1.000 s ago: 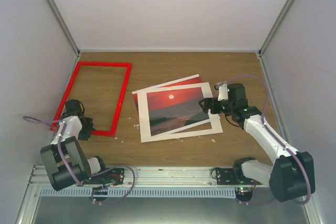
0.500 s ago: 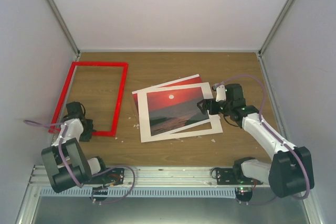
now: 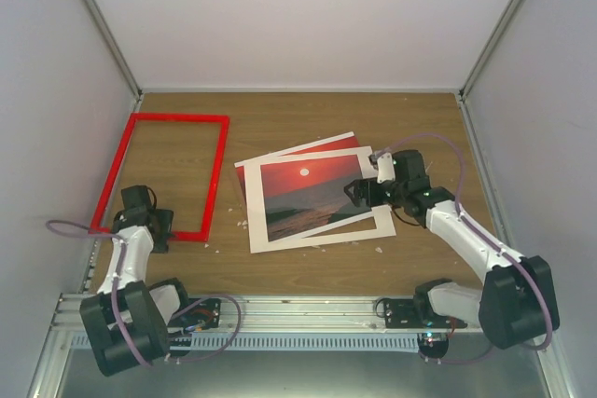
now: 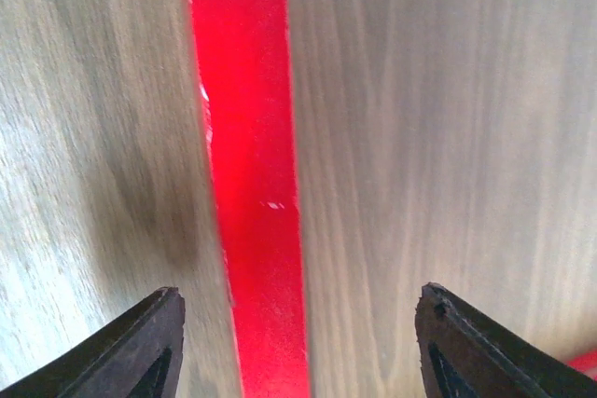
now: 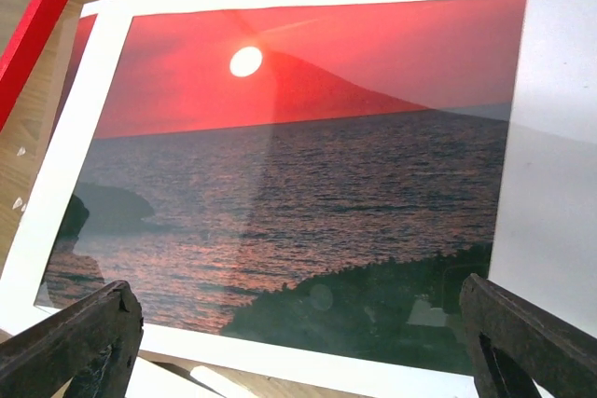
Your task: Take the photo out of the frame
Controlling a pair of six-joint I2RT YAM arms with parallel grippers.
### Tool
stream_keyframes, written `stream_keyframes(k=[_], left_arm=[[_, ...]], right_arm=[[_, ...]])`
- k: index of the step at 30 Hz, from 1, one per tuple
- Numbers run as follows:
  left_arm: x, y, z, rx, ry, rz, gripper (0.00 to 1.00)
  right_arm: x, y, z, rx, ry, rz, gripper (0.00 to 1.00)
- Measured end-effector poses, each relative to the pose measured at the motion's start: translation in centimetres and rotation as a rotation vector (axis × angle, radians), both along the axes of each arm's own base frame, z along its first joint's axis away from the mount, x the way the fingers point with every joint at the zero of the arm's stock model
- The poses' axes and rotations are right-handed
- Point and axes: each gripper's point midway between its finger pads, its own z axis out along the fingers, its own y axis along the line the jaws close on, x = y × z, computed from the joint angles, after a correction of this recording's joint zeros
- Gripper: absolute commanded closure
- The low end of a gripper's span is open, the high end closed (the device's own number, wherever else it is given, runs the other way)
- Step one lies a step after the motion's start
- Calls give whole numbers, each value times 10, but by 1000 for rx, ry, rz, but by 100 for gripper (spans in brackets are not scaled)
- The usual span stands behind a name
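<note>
The frame [image 3: 217,172] lies flat at the left of the table with bare wood inside its red rim. My left gripper [image 3: 159,228] is open at its near rim. In the left wrist view the red rim [image 4: 247,184] runs between the spread fingers of that gripper [image 4: 298,342]. The photo [image 3: 308,195], a red sunset over dark sea, lies mid-table under a white mat [image 3: 322,235]. Its top edge sticks out behind the mat. My right gripper [image 3: 358,191] is open over the photo's right part. In the right wrist view that gripper [image 5: 298,342] straddles the photo [image 5: 298,137].
White walls and metal posts close in the table on three sides. Small white crumbs [image 3: 379,250] lie near the mat's front edge. The mat's right band [image 5: 550,137] and a straight piece of the red frame [image 5: 37,16] show in the right wrist view.
The red frame has straightened a little. My left arm has turned a little. My right gripper has moved left, farther over the mat and photo.
</note>
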Motion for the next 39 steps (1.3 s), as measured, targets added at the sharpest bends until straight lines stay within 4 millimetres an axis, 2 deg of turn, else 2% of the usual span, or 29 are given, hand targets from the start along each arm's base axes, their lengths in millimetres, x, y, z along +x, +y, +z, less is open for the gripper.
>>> stream_keyframes(k=[6, 10, 14, 18, 21, 25, 27, 33, 39], left_arm=[[11, -15, 23, 15, -109, -135, 17], [23, -45, 42, 9, -213, -336, 12], [33, -94, 60, -14, -311, -600, 10], [32, -154, 67, -75, -373, -889, 10], [26, -191, 64, -129, -405, -1059, 10], [4, -231, 49, -202, -422, -1242, 12], [-6, -239, 41, -229, -421, -1279, 12], [-23, -241, 11, -287, -418, -1289, 14], [-21, -252, 12, -355, -488, -1301, 16]], right_arm=[[-8, 16, -8, -11, 20, 52, 6], [-12, 30, -13, -20, 25, 94, 6], [-16, 41, -17, -32, 21, 124, 5], [-19, 49, -23, -48, 29, 148, 5], [-20, 51, -28, -60, 38, 152, 5], [-22, 54, -28, -63, 34, 160, 5], [-23, 55, -28, -65, 32, 165, 5], [-28, 64, -31, -74, 33, 190, 5], [-32, 72, -34, -80, 33, 216, 5]])
